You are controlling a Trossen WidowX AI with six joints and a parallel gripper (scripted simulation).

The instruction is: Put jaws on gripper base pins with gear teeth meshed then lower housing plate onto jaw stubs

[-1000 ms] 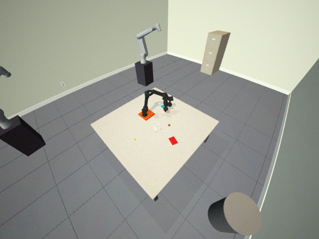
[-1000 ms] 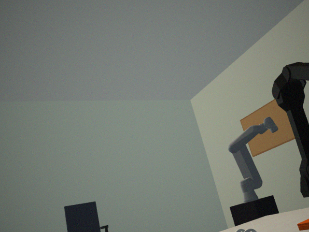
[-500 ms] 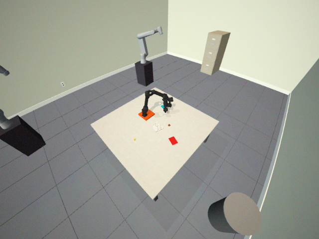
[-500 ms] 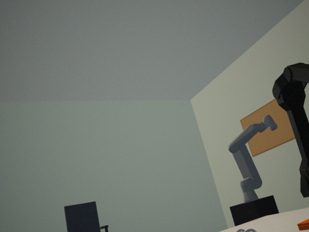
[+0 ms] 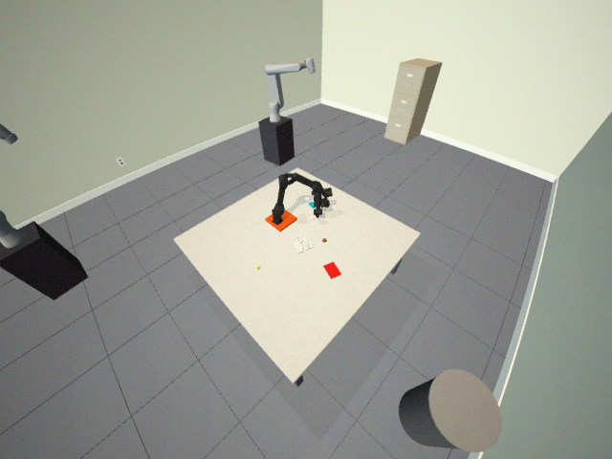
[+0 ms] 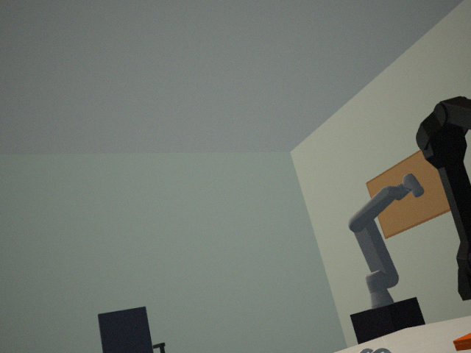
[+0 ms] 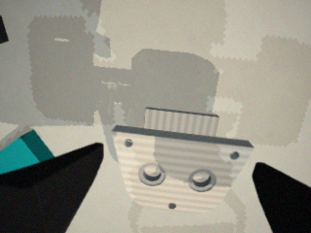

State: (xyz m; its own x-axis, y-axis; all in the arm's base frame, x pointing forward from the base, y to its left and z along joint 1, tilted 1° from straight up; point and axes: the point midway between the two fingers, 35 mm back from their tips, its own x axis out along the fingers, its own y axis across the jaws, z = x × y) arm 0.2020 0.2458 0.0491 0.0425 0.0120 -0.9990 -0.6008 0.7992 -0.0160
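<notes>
My gripper (image 5: 317, 215) (image 7: 178, 160) is open and empty, pointing down over the table. In the wrist view a pale, striped plate (image 7: 138, 162), which looks like the housing plate, lies between and below the two black fingertips, touching neither. It has two grey-rimmed round openings, three small dark holes and a ridged block at its far edge. In the top view a whitish cluster of parts (image 5: 302, 244) lies near the table's middle. It may be the gripper base and jaws, but pins, teeth and meshing are too small to tell.
A cyan block (image 5: 312, 204) (image 7: 19, 154) lies close beside the left finger in the wrist view. The arm stands on an orange plate (image 5: 280, 227). A small brown piece (image 5: 324, 240), a red rectangle (image 5: 332, 270) and a small yellow piece (image 5: 257, 267) lie on the table (image 5: 296, 320).
</notes>
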